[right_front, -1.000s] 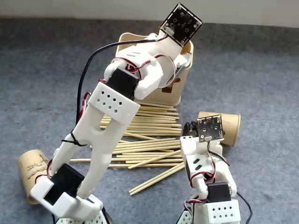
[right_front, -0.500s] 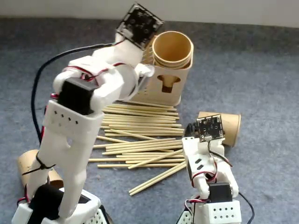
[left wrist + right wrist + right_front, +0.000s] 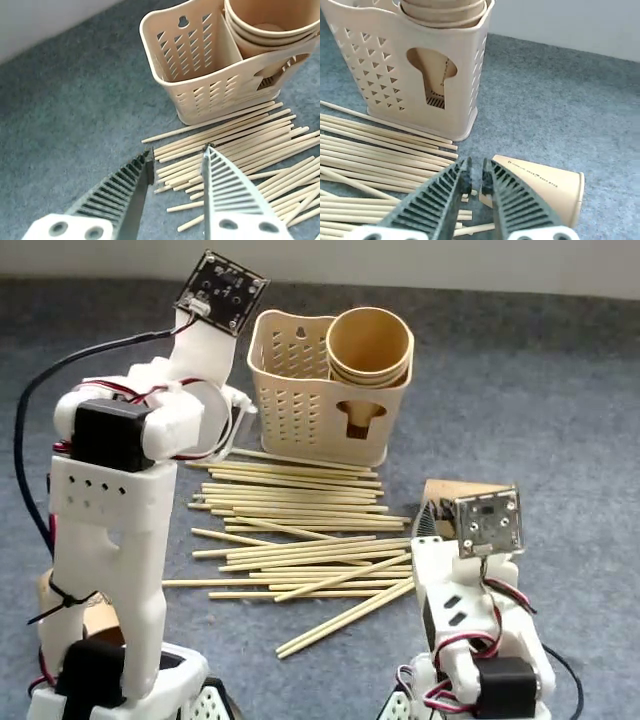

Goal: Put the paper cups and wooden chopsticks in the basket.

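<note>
The beige basket [image 3: 300, 390] stands at the back of the mat, and stacked paper cups [image 3: 369, 344] fill its right compartment. Several wooden chopsticks [image 3: 300, 530] lie scattered on the mat in front of it. My left gripper [image 3: 176, 160] is open and empty, raised above the chopsticks' left ends [image 3: 225, 140], left of the basket [image 3: 200, 85]. My right gripper [image 3: 476, 172] is shut with nothing in it, just before a paper cup [image 3: 545, 182] lying on its side. That cup [image 3: 450, 495] sits right of the chopsticks. Another cup [image 3: 44, 592] lies mostly hidden behind the left arm.
Grey carpet covers the whole work surface. The basket's left compartment [image 3: 187, 47] holds no cups. Open carpet stretches right of the basket [image 3: 560, 115] and at the far left [image 3: 60, 110].
The left arm has swung back from over the basket to the left, uncovering the stacked cups in it. The right arm has shifted slightly to the right.
</note>
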